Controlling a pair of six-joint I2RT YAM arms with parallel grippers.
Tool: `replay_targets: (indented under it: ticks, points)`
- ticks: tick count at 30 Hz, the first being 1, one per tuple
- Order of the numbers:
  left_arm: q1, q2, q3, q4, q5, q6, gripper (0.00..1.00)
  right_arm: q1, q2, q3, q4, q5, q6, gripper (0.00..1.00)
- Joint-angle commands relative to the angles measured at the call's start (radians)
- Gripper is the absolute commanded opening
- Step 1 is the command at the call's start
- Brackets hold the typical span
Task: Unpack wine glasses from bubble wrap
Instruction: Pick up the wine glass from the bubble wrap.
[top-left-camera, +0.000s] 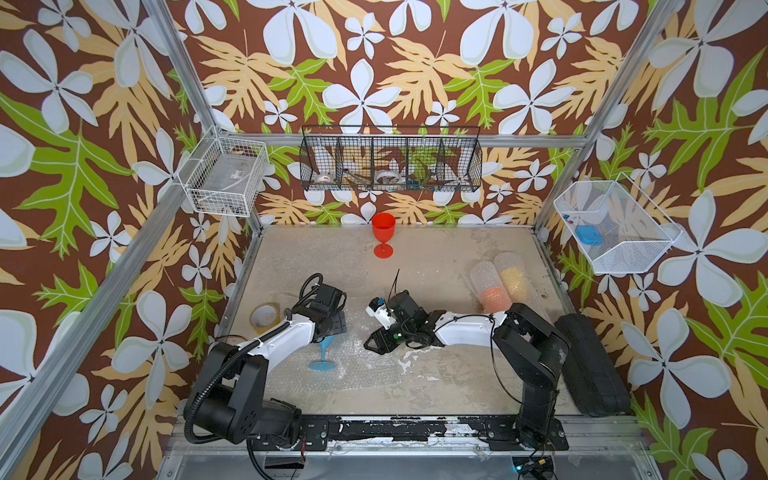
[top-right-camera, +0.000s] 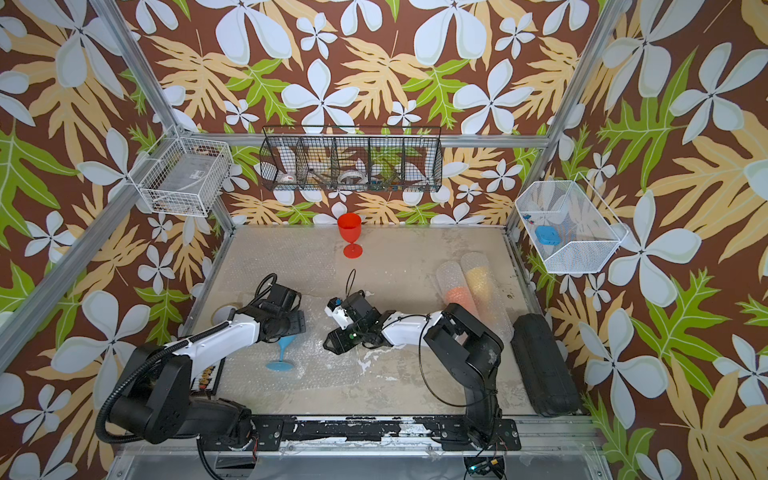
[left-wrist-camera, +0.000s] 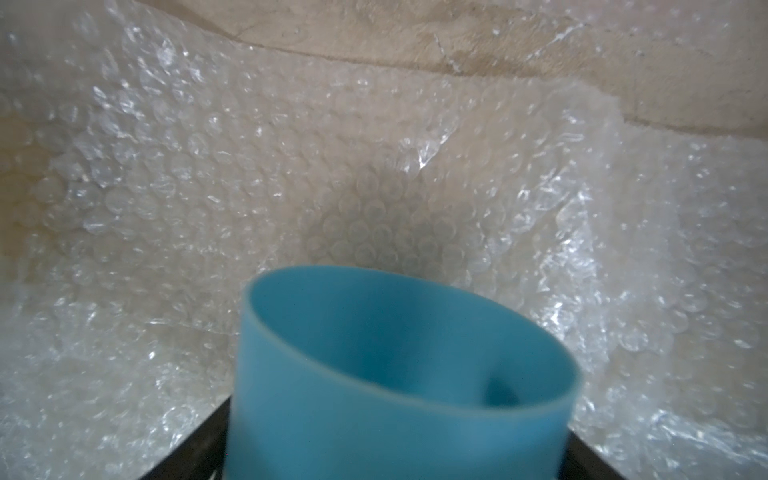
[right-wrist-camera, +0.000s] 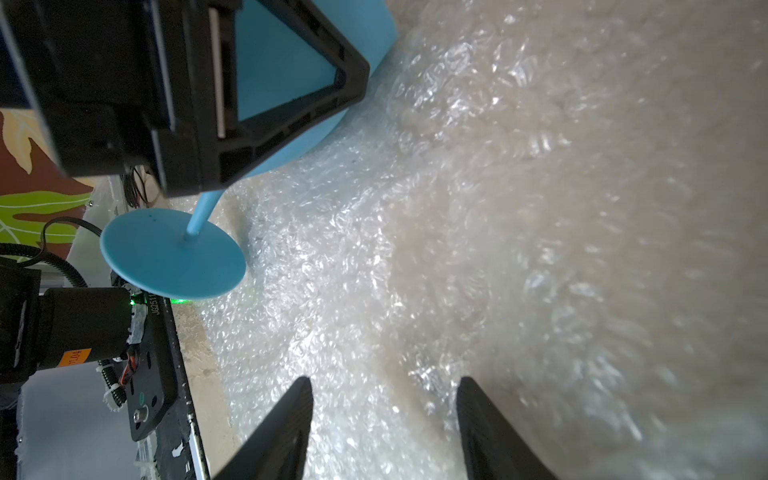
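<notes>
The left tool (top-left-camera: 329, 332) is set around the bowl of the light blue goblet (right-wrist-camera: 174, 253); whether it is gripped cannot be told. The goblet lies tilted on the flat bubble wrap sheet (right-wrist-camera: 457, 208), over which the right tool (right-wrist-camera: 384, 382) is held open and empty. Taking the goblet out is judged the step in hand. Next, a firm closing and a lift off the sheet are called for.

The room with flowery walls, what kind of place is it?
Probably a robot test booth: a metal frame holds printed wallpaper, two robot arms are mounted at the table's front, and wire baskets hang on the walls.
</notes>
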Motion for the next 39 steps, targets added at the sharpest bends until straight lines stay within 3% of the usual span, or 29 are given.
replay_targets:
  ticks: [1, 6, 16, 23, 30, 39]
  points:
    - [-0.002, 0.006, 0.006, -0.008, 0.003, -0.001, 0.84, 0.001, -0.009, 0.002, 0.011, -0.010, 0.004, 0.58]
    - [-0.002, -0.070, 0.021, -0.010, 0.012, 0.011, 0.79, 0.002, -0.022, 0.005, 0.006, -0.016, 0.003, 0.58]
    - [-0.003, -0.288, 0.065, -0.019, 0.024, 0.052, 0.77, -0.002, -0.062, 0.026, 0.007, -0.091, 0.020, 0.62]
    - [-0.021, -0.471, -0.034, 0.200, 0.158, 0.080, 0.74, -0.074, -0.192, 0.022, -0.031, -0.115, 0.014, 0.62]
    - [-0.066, -0.520, -0.141, 0.443, 0.295, 0.105, 0.73, -0.211, -0.289, 0.040, -0.141, -0.114, -0.030, 0.63]
    - [-0.198, -0.541, -0.310, 0.815, 0.296, 0.212, 0.71, -0.280, -0.292, 0.204, -0.365, -0.114, -0.106, 0.61]
